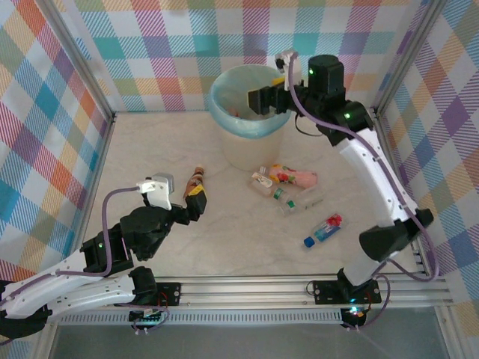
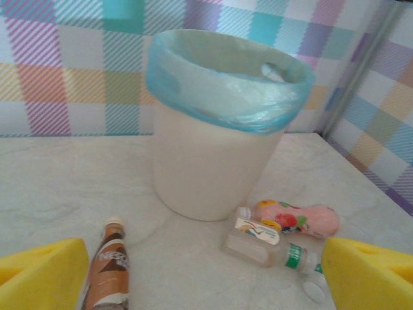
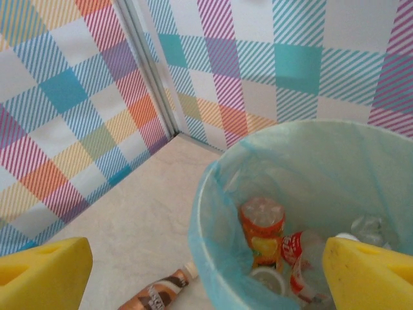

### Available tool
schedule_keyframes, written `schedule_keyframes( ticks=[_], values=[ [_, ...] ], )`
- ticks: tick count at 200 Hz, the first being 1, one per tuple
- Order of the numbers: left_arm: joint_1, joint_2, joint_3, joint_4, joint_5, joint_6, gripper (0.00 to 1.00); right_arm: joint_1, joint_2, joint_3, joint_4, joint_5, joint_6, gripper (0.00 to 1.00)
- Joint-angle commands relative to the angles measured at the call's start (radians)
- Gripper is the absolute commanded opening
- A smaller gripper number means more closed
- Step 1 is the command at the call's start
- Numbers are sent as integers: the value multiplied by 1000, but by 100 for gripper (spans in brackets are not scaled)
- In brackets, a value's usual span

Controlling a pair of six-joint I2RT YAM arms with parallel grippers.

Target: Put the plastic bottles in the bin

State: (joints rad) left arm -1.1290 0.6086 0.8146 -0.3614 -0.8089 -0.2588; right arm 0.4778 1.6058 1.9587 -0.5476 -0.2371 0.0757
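Right wrist view: bin [image 3: 208, 194] holds at least three bottles [image 3: 262, 229], orange and red labels showing; right pincer [image 3: 206, 265] wide, empty, above it. Four more lie on the counter [image 1: 150, 157] near the bin, brown bottle [image 1: 196, 182] apart. Left pincer [image 2: 203, 258] wide, empty.

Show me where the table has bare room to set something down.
Bare: the far left of the table, between the left wall, the bin and the brown bottle. Also the near middle, between the brown bottle and the blue-capped bottle. Crowded: just front-right of the bin, around the pink bottle.
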Motion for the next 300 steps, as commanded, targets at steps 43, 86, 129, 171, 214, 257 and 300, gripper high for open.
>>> schedule_keyframes(
  ticks=[43, 86, 129, 171, 214, 257, 300],
  values=[
    [39, -29, -23, -200, -180, -272, 96, -1, -264, -311, 158, -41, 68, 91],
    [62, 74, -6, -225, -80, -309, 96, -2, -437, -543, 126, 74, 72, 90],
    [87, 304, 77, -143, 195, -194, 95, -8, -511, -641, -53, 304, 70, 86],
    [66, 652, 181, 21, 539, -68, 90, -14, -631, -712, -35, 516, 29, 88],
    [-37, 961, 326, 159, 633, 56, 89, -14, -814, -830, 98, 536, 1, 88],
    [-116, 1194, 432, 264, 738, 119, 87, -14, -946, -923, 195, 531, 3, 90],
    [-136, 1373, 531, 298, 767, 119, 82, -14, -983, -950, 224, 508, 18, 91]
  ],
)
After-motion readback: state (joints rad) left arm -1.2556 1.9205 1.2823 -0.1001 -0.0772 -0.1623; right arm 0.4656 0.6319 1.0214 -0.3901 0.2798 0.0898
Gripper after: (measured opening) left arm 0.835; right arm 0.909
